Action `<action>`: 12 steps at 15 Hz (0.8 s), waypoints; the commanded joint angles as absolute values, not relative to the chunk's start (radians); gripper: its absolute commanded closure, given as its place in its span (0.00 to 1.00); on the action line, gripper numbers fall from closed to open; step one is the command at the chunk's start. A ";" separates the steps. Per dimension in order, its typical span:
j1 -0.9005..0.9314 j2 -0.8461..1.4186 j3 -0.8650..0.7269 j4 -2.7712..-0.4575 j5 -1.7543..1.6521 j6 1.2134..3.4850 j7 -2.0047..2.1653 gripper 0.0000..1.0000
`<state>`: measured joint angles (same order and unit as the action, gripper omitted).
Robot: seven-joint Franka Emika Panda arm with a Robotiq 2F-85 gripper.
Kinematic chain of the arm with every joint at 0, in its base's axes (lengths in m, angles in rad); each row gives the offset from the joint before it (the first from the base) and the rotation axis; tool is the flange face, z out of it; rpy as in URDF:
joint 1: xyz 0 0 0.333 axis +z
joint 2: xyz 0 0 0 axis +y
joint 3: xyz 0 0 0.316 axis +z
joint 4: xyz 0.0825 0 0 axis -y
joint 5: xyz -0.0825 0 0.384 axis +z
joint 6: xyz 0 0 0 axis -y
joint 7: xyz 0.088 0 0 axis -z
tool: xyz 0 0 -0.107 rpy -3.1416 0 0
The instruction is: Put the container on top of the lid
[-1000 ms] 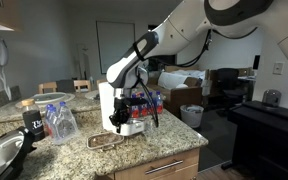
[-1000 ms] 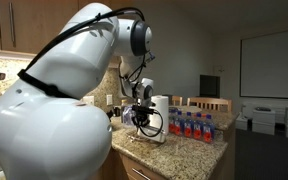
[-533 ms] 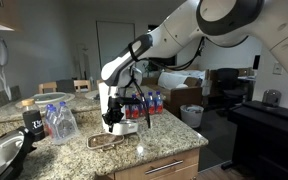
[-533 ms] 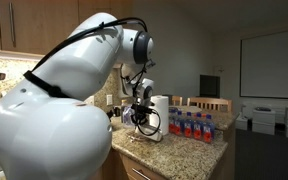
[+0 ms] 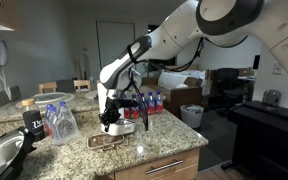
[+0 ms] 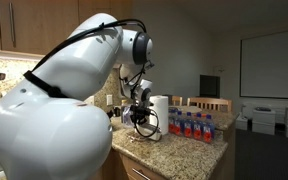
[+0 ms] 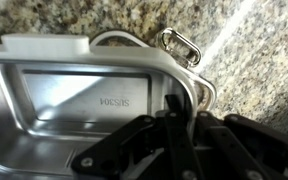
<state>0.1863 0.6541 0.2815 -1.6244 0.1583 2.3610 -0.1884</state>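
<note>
The gripper (image 7: 174, 108) is pressed together on the short end wall of the container (image 7: 89, 95), pinching just that one rim. In the wrist view the tub's open inside fills the left of the picture. In an exterior view the container (image 5: 120, 128) hangs just above the bench (image 5: 169, 140), close to the lid (image 5: 106, 141), which lies flat on the stone a little nearer the bench's front edge. The container does not look set down on the lid yet.

The main risk is the one-sided grip. A light, thin-walled tub held by one rim can sag or swing, so its far edge would probably touch first and could push the lid along the smooth stone rather than settle inside its raised rim. If the descent is off-centre, the tub would sit half on and half off the lid, or tip as the gripper lets go. The lid is clear and hard to pick out against the speckled granite, which makes lining up the two outlines harder.

A small metal clip (image 7: 180, 46) is fixed to the tub's end rim. The water bottles (image 5: 59, 122) and the red-labelled pack (image 5: 149, 102) stand on either side, near enough for a wide swing of the arm to knock them.
</note>
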 commanded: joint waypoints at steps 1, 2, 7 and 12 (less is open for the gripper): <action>0.191 0.658 0.278 -1.619 0.160 2.357 -0.188 0.92; 0.191 0.659 0.278 -1.619 0.160 2.357 -0.188 0.92; 0.198 0.650 0.268 -1.636 0.156 2.381 -0.167 0.95; 0.237 0.631 0.251 -1.674 0.158 2.473 -0.066 0.96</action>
